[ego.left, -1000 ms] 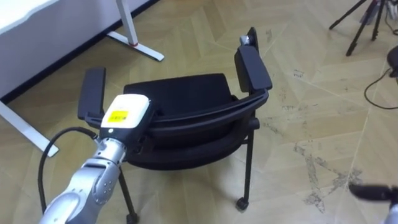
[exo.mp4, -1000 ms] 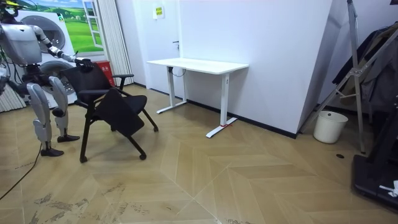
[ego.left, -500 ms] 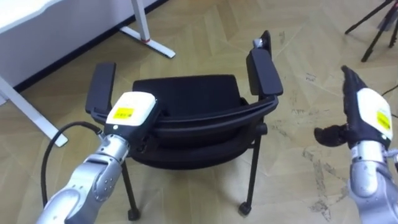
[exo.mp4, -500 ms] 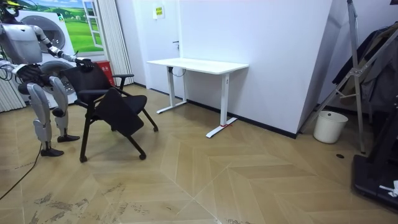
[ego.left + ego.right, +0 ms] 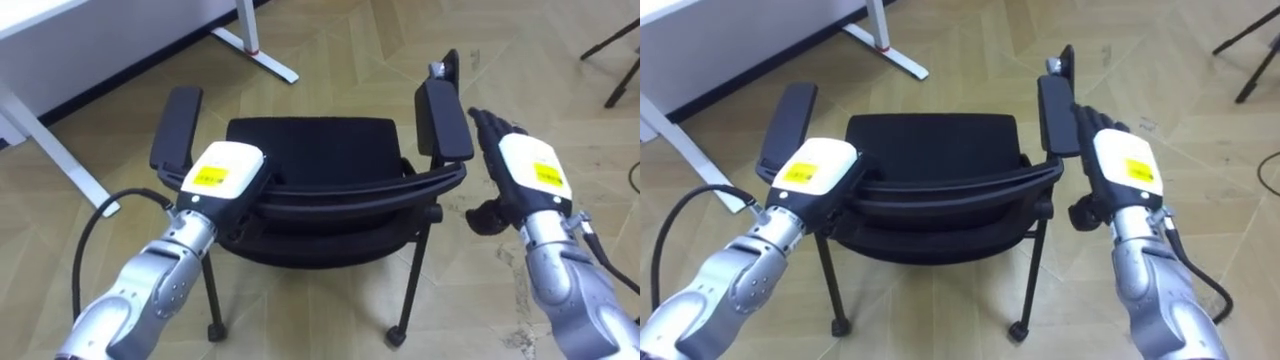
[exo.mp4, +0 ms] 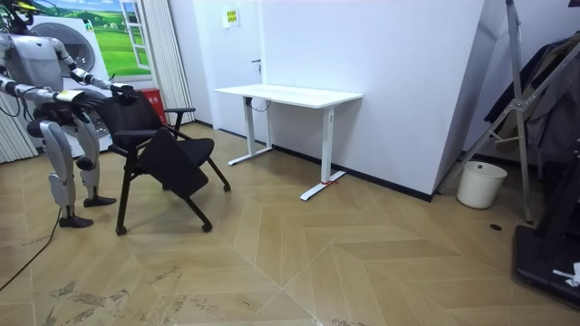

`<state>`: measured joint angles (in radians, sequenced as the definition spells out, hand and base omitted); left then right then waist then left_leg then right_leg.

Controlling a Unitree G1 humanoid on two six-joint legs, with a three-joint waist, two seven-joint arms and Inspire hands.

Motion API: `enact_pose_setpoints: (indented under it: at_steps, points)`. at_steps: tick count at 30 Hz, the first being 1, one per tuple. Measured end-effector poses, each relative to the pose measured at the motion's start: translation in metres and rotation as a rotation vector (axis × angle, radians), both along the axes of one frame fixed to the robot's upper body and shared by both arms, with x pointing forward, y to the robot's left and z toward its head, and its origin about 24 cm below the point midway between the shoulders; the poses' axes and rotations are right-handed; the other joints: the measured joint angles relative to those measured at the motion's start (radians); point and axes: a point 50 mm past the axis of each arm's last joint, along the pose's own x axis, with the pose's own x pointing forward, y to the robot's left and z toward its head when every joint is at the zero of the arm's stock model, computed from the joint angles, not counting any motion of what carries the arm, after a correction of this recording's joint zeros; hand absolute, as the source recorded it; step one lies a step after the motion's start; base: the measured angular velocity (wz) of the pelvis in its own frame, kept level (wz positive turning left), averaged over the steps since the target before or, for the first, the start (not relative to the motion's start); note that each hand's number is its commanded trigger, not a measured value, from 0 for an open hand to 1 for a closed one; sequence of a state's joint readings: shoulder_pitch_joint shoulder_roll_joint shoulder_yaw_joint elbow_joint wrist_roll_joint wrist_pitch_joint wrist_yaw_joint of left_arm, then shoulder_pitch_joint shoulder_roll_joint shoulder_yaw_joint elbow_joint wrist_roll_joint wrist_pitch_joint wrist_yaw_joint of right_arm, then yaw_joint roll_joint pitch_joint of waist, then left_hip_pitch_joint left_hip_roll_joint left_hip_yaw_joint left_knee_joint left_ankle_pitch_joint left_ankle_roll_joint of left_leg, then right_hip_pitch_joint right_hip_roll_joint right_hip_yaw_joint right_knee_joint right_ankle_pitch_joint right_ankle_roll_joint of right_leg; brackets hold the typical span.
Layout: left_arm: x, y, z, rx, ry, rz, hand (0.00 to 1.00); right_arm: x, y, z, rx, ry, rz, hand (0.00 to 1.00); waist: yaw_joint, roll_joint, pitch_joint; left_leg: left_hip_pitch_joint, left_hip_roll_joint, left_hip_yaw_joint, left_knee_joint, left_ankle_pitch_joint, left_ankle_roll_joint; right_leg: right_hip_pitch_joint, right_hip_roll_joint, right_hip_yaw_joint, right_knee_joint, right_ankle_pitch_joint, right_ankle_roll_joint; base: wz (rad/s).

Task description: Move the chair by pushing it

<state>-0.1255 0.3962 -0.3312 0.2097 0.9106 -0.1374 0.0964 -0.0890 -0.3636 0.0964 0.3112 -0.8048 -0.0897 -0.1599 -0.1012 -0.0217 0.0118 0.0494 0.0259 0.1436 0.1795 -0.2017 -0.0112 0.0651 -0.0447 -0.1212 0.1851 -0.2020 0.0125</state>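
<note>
**Both hands at the chair's back**

The black chair [image 5: 310,150] sits mid-frame, its seat facing the white desk [image 5: 40,12] at upper left. Left hand [image 5: 225,172] lies against the backrest [image 5: 350,188] at its left end, closed. Right hand [image 5: 527,172], centre right, holds its fingers straight just beside the right armrest [image 5: 443,118].

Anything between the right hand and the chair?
Nothing visible. The right hand, fingers straight, is close beside the right armrest of the chair; the left hand is at the backrest.
</note>
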Motion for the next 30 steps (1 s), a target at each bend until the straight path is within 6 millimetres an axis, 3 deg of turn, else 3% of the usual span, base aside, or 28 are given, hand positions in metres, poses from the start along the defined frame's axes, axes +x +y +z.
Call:
enact_pose_setpoints:
  at_steps: [10, 30]
  points:
    - [0.002, -0.003, 0.0, 0.007, -0.005, -0.027, 1.0, 0.003, 0.022, 0.006, -0.061, 0.045, 0.172, 0.0, 0.025, -0.007, 0.0058, 0.015, 0.0, 0.007, -0.012, 0.0, 0.0, 0.005, 0.001, 0.004, 0.0, 0.0, 0.0, -0.03]
    - [0.002, -0.008, 0.003, 0.01, -0.016, -0.058, 1.0, 0.007, 0.039, 0.009, -0.099, 0.066, 0.265, 0.0, 0.038, -0.008, 0.0059, 0.006, 0.001, -0.016, -0.009, 0.0, 0.0, 0.006, 0.001, -0.018, 0.0, 0.0, 0.0, 0.02]
